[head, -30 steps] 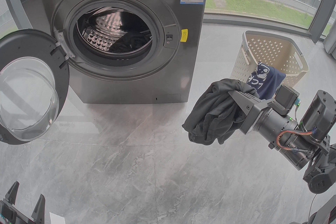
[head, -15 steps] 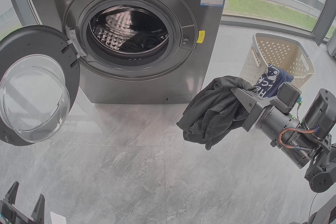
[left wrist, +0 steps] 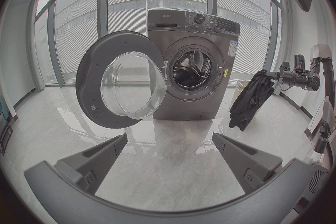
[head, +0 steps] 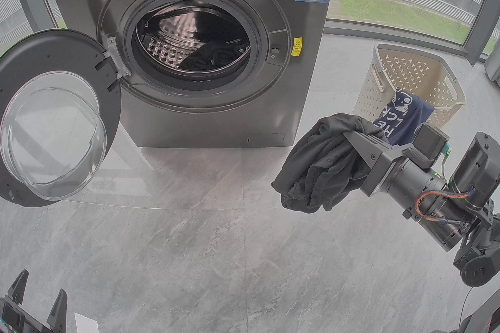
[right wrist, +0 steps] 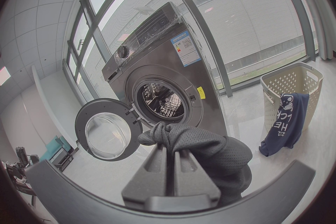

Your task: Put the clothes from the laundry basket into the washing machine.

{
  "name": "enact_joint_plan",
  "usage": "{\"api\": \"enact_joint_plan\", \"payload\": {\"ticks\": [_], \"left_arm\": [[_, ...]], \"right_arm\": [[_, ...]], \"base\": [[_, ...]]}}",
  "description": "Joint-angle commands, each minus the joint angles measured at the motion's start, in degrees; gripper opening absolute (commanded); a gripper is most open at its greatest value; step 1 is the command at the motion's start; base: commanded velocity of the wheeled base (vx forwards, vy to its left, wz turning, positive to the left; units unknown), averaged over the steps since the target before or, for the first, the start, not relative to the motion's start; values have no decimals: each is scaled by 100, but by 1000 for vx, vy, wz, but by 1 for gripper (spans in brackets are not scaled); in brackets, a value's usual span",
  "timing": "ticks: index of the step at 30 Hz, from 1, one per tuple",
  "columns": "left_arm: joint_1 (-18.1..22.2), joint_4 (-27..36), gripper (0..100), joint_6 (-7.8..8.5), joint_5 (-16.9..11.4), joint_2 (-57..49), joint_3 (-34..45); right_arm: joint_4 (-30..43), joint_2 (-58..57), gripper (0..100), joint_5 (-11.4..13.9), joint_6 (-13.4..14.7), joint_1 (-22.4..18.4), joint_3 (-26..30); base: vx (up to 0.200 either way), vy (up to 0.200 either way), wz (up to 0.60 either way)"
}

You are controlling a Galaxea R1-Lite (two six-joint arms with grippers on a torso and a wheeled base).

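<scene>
Marble floor (head: 182,256), glazed room. Right jaws pinch the dark garment (head: 317,167), held between laundry basket (head: 396,74) and washing machine (head: 208,126); left jaws spread. Risk: low-hanging folds may snag the opening (head: 192,45) rim and slip free.

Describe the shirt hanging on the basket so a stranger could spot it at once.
Right of the washer stands a beige basket. A shirt hangs over its front rim, half outside. It is navy with white print, unlike the plain dark grey garment held in the right gripper.
</scene>
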Motion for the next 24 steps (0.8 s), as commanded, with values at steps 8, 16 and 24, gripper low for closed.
{"api": "enact_joint_plan", "payload": {"ticks": [8,16,24], "left_arm": [[-2,-1,100,1,2,-70,92],[-2,-1,100,1,2,-70,92],[-2,-1,100,1,2,-70,92]], "right_arm": [[-2,-2,0,1,3,3,9],[-2,-2,0,1,3,3,9],[-2,-2,0,1,3,3,9]], "base": [[0,200,0],[0,200,0],[0,25,0]]}}
